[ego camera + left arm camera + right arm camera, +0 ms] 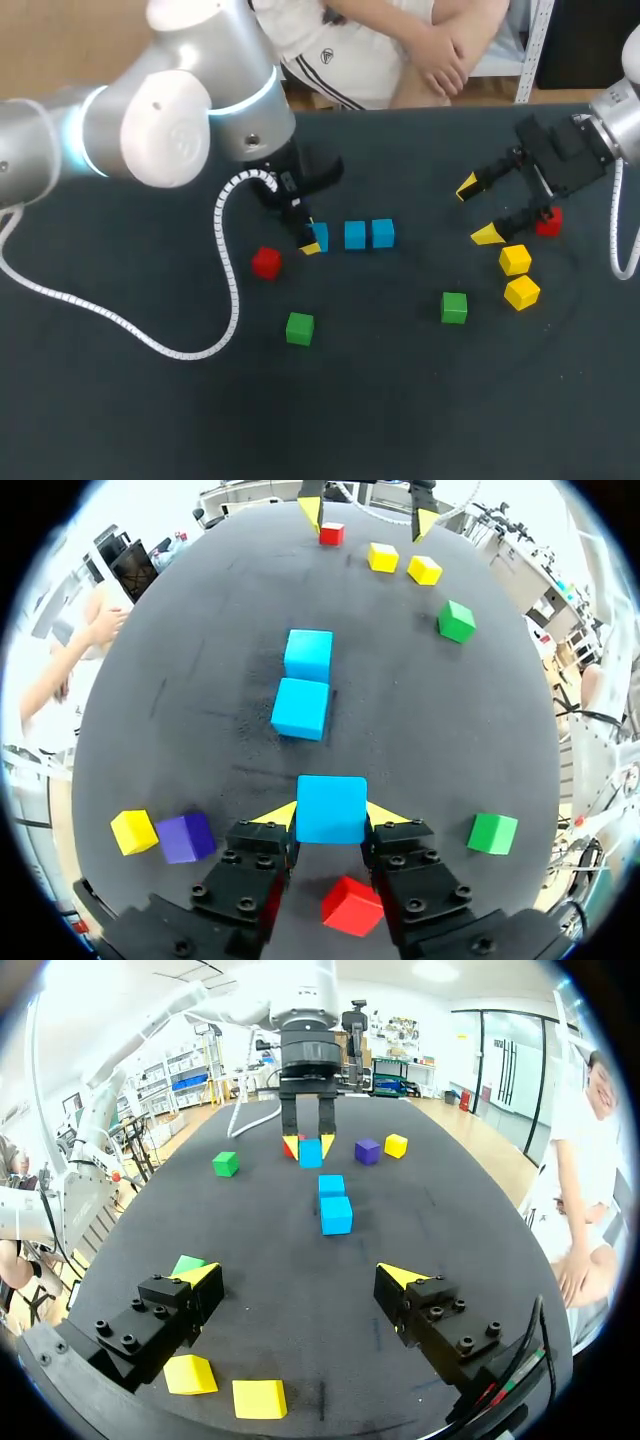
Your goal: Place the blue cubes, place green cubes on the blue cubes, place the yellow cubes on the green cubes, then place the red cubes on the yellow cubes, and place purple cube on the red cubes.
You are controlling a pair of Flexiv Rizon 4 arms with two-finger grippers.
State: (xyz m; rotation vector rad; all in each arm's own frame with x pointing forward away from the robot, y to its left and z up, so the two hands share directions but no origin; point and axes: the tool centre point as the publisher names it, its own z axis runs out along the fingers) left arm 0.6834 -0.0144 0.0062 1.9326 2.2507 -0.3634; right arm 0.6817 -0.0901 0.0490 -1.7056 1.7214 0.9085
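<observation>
Left wrist view tells most of it: the left gripper [331, 816] is clamped on a small solid blue cube [331, 808], with a yellow tip pressed to each side. That cube looks to be still a little above the dark matte table [180, 700] at the left end of a row, with two more blue cubes [300, 708] lined up ahead of it. So I reckon the step is setting down the last base block. To do it well I'd keep it square to the row and match the gap, since the green cubes [300, 327] go on top next, then spread the fingers gently and lift straight up so nothing drags. Watch the small red cube [352, 905] sitting just beneath the gripper. Pose-wise, the left arm comes in from the left with its wrist pointing steeply down at the row. The right gripper [477, 211] hangs over the right side, claw wide apart and empty, near another red cube [548, 223] and two yellow cubes [515, 259].
</observation>
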